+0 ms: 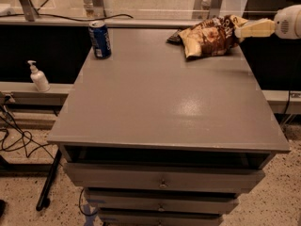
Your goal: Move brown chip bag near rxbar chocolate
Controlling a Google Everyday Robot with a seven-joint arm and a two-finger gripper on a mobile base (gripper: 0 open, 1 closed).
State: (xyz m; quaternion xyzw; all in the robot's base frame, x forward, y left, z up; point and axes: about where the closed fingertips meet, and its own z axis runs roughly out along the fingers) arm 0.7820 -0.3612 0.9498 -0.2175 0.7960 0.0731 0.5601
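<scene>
One gripper (240,30) beside bag (209,36), bar (172,37) mostly hidden

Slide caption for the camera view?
Hand at right edge of brown chip bag; rxbar chocolate at its left edge; blue can back left.

No text can be read anywhere: the brown chip bag (209,36) at the far right of the table (160,102) shows only cream and dark brown patches of print, and the blue can (100,39) at the far left corner bears a pale mark that cannot be made out. The dark rxbar chocolate (173,36) just left of the bag shows no legible label, and the gripper (242,30), at the bag's right end, carries none either
</scene>
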